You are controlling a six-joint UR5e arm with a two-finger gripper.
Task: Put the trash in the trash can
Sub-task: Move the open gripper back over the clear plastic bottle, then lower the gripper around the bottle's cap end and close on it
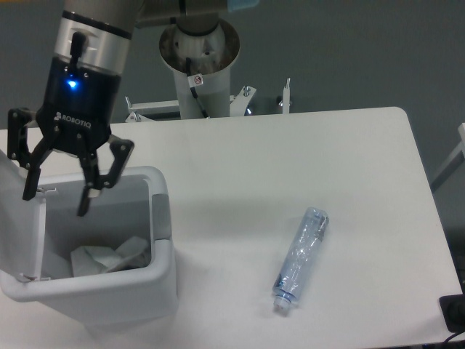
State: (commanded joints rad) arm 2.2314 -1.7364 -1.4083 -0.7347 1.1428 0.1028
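Note:
The white trash can (161, 269) stands at the front left of the table with its flip lid (16, 218) open to the left and a grey button (160, 212) on its right rim. The crumpled white wrapper (109, 257) lies inside the can. My gripper (57, 205) hangs over the can's opening, fingers spread open and empty. The crushed clear bluish plastic bottle (301, 256) lies on the table to the right of the can, its white cap (281, 307) toward the front edge.
The white table (290, 153) has a rounded far right corner. The arm's base column (197, 65) stands behind the table's far edge. A dark object (455, 313) sits at the front right corner.

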